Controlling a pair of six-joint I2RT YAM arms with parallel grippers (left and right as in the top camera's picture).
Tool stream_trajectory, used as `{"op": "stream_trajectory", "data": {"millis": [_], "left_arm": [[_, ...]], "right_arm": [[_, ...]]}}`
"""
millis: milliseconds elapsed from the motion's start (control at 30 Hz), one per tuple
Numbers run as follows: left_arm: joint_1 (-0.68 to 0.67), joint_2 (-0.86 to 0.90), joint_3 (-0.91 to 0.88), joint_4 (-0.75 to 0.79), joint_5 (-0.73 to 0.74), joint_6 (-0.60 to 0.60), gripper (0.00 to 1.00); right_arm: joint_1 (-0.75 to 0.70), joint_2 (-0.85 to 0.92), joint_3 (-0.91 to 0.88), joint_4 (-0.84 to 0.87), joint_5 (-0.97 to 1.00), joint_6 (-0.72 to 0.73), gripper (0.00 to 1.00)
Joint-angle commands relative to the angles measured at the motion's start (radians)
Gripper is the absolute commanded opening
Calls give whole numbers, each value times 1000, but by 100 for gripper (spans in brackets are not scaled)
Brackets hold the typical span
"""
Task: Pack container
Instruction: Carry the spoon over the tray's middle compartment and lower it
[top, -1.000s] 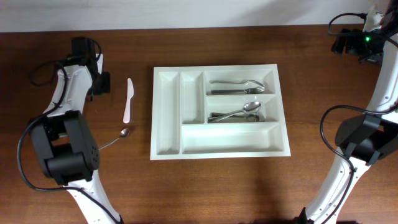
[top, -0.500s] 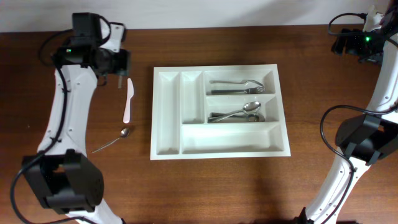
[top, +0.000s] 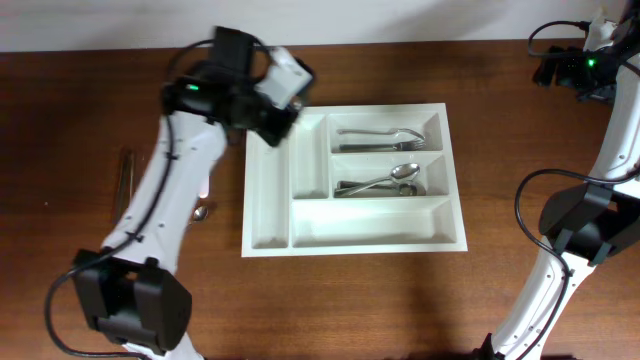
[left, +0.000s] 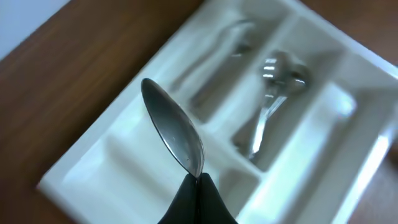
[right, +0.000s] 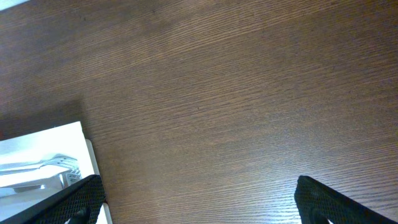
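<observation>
The white container (top: 350, 248) lies mid-table, with forks (top: 380, 138) in its upper right compartment and spoons (top: 385, 183) in the one below. My left gripper (top: 275, 132) hovers over the container's far left corner. In the left wrist view it (left: 199, 182) is shut on a metal spoon (left: 174, 134), bowl pointing away, above the container (left: 93, 168). My right gripper (right: 196, 199) is open and empty over bare wood at the far right, with the container's corner (right: 43, 140) at its left.
A small spoon (top: 200, 212) lies on the table left of the container, partly under my left arm. A thin dark utensil (top: 125, 180) lies further left. The right arm's base stands at the near edge, right of centre.
My left arm has swung right from the far left of the table to over the container's far left corner. The white knife is now mostly hidden by it. The right arm has not moved.
</observation>
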Motion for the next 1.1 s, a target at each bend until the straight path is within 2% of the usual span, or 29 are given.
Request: {"op": "stream_trajectory", "data": {"millis": [0, 100, 200, 400, 1067], "left_arm": [[-90, -18, 22, -1, 33, 185, 2], [-158, -8, 20, 3, 33, 282, 2], [-207, 11, 20, 19, 33, 315, 2], [-259, 66, 20, 40, 33, 317, 2], [-266, 199, 20, 96, 34, 317, 2]], "right_arm": [[3, -23, 18, 0, -2, 12, 99], [3, -23, 18, 0, -2, 12, 99], [3, -23, 18, 0, -2, 12, 99], [3, -23, 18, 0, -2, 12, 99], [3, -23, 18, 0, -2, 12, 99]]}}
